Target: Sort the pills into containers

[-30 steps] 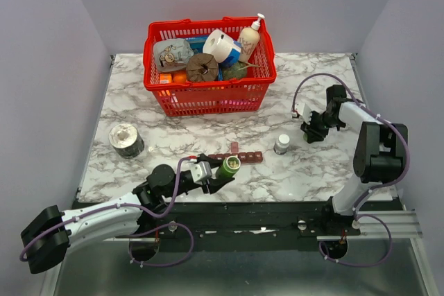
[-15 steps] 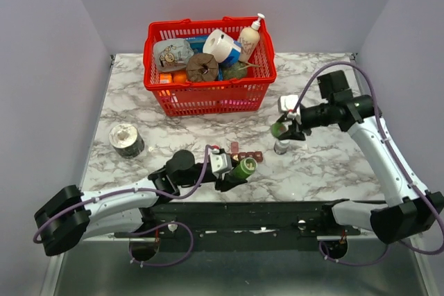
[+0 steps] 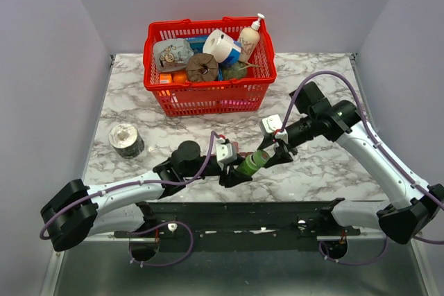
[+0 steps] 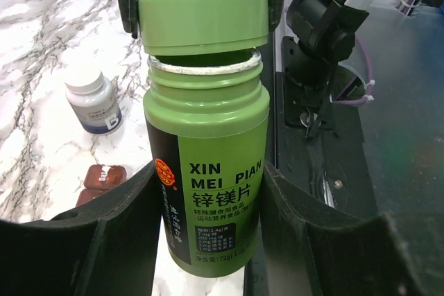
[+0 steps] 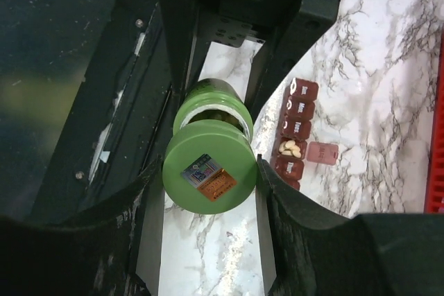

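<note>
My left gripper (image 4: 208,178) is shut on the body of a green pill bottle (image 4: 207,136) and holds it tilted over the table's front edge (image 3: 248,164). My right gripper (image 5: 208,171) is shut on the bottle's green cap (image 5: 208,168), which sits loosely at the bottle's mouth with a gap showing (image 4: 203,19). The two grippers meet in the top view, left (image 3: 239,168) and right (image 3: 272,146). The dark red-brown containers strip (image 5: 297,126) lies beside them, with one compartment open, pale pills (image 5: 291,149) in it and its lid (image 5: 322,154) flipped out. The arms mostly hide the strip in the top view.
A small white bottle with a white cap (image 4: 94,98) stands near the strip's end (image 4: 104,177). A red basket (image 3: 211,88) full of household items stands at the back. A metal tin (image 3: 126,139) stands at the left. The black frame runs along the near edge.
My left arm has carried the green bottle to the right. My right arm has swung in from the right with the green cap and brought it to the bottle's mouth.
</note>
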`<state>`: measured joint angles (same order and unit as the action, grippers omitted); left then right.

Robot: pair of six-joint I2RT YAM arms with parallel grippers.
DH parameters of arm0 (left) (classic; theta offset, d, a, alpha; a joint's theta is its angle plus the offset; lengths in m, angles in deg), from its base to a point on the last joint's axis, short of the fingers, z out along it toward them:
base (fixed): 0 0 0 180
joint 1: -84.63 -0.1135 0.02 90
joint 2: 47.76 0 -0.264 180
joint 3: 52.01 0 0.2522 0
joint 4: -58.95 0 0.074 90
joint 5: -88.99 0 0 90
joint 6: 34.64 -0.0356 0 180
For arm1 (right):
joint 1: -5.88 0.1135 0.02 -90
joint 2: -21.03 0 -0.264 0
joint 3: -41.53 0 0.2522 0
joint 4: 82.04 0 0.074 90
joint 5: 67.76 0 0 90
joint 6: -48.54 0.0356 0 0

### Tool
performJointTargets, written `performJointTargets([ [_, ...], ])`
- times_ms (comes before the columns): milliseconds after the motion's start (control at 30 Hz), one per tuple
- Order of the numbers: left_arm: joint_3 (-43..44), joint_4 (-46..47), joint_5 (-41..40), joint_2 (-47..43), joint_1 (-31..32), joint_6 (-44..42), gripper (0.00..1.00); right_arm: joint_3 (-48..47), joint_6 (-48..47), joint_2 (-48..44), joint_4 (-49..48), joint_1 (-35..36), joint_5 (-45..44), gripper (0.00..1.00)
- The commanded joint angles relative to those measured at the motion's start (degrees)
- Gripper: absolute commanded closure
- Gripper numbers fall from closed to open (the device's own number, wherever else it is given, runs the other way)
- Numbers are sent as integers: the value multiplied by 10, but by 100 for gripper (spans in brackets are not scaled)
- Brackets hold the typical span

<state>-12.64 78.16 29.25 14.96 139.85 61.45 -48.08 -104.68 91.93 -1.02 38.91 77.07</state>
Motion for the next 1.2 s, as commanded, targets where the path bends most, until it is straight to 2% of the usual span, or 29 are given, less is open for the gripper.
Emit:
performJointTargets([
  [0, 23, 4, 33, 0, -2, 9, 100, -25, 9, 12, 19, 12, 31, 77],
  [433, 24, 16, 33, -8, -5, 30, 100, -14, 13, 39, 4, 33, 27, 76],
  [533, 12, 51, 26, -18, -13, 58, 100, 3, 16, 30, -10, 40, 20, 76],
  [667, -11, 163, 45, -23, -37, 126, 100, 32, -3, 14, -30, 42, 17, 76],
  [733, -15, 190, 59, -16, -46, 146, 100, 40, 5, 12, -39, 42, 20, 75],
  [833, 5, 164, 58, -15, -48, 139, 100, 33, 19, 27, -35, 52, 22, 76],
  [933, 36, 84, 51, -19, -48, 94, 100, 26, 57, 42, -35, 62, 9, 76],
  [1067, 54, 8, -8, -39, -48, 31, 100, 15, 135, 78, -46, 63, -7, 76],
  [1167, 62, -28, -53, -58, -46, -24, 100, 11, 155, 91, -25, 62, 19, 76],
])
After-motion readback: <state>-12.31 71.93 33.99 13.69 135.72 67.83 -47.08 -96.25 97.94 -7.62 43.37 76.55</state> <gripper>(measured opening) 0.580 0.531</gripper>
